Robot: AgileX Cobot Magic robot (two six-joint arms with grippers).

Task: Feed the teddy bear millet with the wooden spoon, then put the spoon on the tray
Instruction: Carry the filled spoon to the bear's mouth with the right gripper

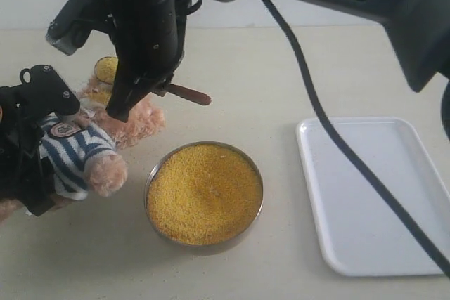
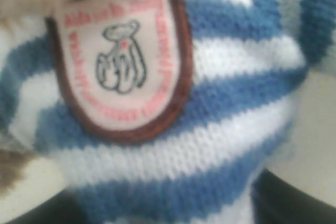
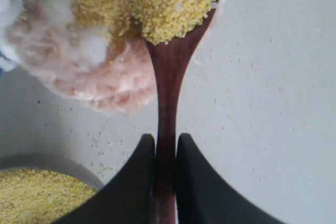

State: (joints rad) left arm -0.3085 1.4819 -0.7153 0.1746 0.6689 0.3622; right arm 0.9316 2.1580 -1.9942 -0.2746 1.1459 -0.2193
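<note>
The teddy bear point(image 1: 84, 149) sits at the left in its blue-and-white striped shirt point(image 2: 210, 103) with a round badge point(image 2: 121, 61). My left gripper point(image 1: 28, 159) is shut on its body, dark fingers point(image 2: 296, 203) on either side of the shirt. My right gripper point(image 3: 165, 140) reaches across from above, shut on the slim handle of the wooden spoon point(image 3: 167, 82). The spoon's bowl, heaped with millet point(image 3: 173, 3), is held above the bear's face point(image 3: 89, 51). The handle's end point(image 1: 190, 94) sticks out behind the right gripper point(image 1: 140, 96). The white tray point(image 1: 373, 194) lies at the right.
A round metal bowl point(image 1: 254, 173) full of millet point(image 1: 204, 193) stands on the table between the bear and the tray. Loose grains are scattered on the table point(image 3: 100, 145) near the bowl. The right arm and its black cable point(image 1: 330, 131) hang over the table.
</note>
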